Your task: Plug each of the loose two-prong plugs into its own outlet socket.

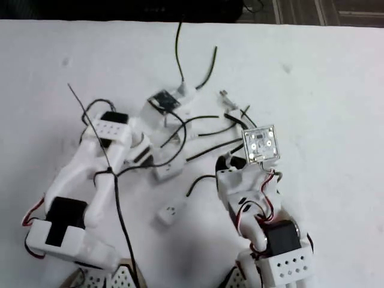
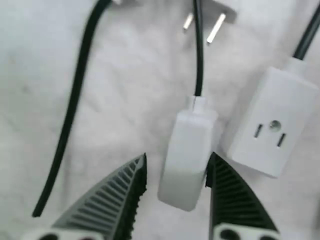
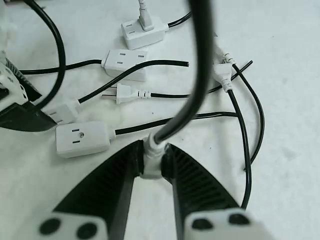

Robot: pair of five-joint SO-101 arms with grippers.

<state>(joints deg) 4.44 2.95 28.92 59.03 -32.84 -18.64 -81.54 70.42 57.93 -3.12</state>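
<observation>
Looking down over the white table (image 1: 336, 90), I see one arm at the lower left of the frame and the other at the lower right. Black cords lie tangled across the middle between them. A small white outlet cube (image 1: 168, 214) sits by itself at lower centre, apart from the tangle.

The left gripper (image 2: 176, 159) stands part open around a blocky white outlet socket that lies on the table. One finger (image 2: 227, 200) rests against the socket's side, while the other finger (image 2: 120, 200) is clear of it with a gap of bare table between. A thin black cord (image 2: 199, 55) runs out of the socket's far end. Just beside the socket lies another outlet socket (image 2: 267, 132), face up, its slots empty. Past them sits a plug (image 2: 212, 22) with two bare metal prongs.

The right gripper (image 3: 152, 149), on the arm at the lower right, is pinched tight on a small white plug (image 3: 151, 167). Only a sliver of that plug shows between the fingers, so I cannot tell which way its prongs face. Its thick black cord (image 3: 197, 75) arches up and away over the table. Beyond it a loose two-prong plug (image 3: 122, 93) lies on its side with the prongs bare. Near that plug is an unfilled white outlet (image 3: 125, 60). Farther off is another outlet (image 3: 142, 34) with a plug (image 3: 145, 12) standing in it.
</observation>
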